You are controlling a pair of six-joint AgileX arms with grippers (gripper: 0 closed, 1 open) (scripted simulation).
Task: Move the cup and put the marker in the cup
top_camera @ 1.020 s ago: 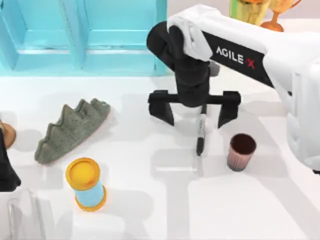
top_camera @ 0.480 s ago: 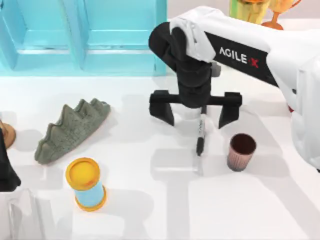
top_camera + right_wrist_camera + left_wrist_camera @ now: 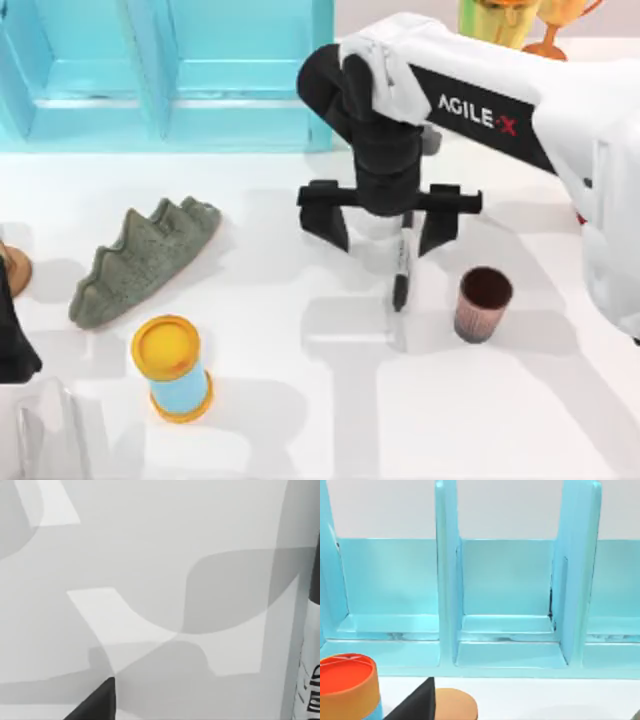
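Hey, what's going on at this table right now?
The right gripper hangs open over the marker, its fingers on either side of the marker's upper end and not closed on it. The marker lies flat on the white table, and the cup stands upright just to its right, with nothing in it. The left arm sits parked at the table's left edge.

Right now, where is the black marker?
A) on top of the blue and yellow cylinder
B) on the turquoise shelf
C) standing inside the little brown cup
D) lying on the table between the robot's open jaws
D: in the top view the marker lies flat on the white table beneath the right gripper, whose jaws stand open on either side of it, while the cup stands apart to its right.
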